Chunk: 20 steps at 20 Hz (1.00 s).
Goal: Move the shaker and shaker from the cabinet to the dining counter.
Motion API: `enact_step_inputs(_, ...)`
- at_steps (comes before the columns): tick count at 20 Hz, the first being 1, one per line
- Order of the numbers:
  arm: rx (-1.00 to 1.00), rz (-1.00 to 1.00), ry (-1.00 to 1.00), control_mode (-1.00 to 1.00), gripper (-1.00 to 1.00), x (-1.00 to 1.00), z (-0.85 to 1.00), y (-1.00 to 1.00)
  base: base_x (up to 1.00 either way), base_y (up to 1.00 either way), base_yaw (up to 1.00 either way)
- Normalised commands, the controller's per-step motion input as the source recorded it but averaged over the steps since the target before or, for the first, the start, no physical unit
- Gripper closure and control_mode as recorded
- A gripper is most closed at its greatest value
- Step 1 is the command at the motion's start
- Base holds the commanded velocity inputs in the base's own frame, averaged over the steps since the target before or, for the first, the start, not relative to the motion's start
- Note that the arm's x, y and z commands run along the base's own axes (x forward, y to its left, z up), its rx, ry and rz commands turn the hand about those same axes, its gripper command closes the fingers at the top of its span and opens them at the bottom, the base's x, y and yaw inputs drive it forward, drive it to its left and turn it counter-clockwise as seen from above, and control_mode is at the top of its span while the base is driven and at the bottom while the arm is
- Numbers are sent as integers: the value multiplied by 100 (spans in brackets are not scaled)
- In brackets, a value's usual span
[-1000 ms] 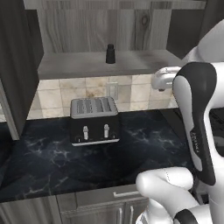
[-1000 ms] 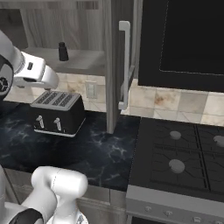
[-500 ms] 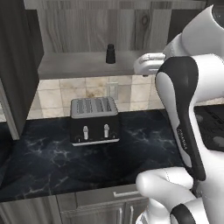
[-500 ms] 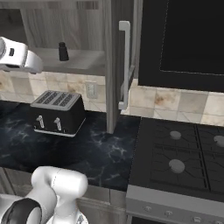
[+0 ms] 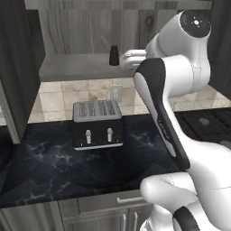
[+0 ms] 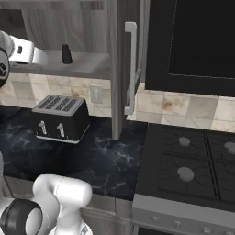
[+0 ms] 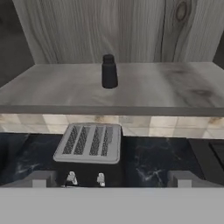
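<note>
Standing below the dark shaker, a toaster is seen at frame centre; the gripper is spread wide, levelled at the shelf.

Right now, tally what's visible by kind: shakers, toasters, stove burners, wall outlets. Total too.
Shakers: 1, the black shaker upright on the cabinet shelf
Toasters: 1, the toaster on the worktop below
Stove burners: 3, one cut by the frame edge
Wall outlets: 1
Total: 6
</note>
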Motion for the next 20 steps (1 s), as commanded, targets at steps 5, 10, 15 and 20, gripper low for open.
enact_step_inputs(5,0,-6,0,-100,-100,62,11,0,0,0,0)
enact_step_inputs(10,0,-7,0,-100,-100,56,9,0,0,0,0)
enact_step_inputs(15,0,-2,-4,-100,-100,50,0,0,0,0,0)
enact_step_inputs(20,0,0,-9,-100,-100,44,0,0,0,0,0)
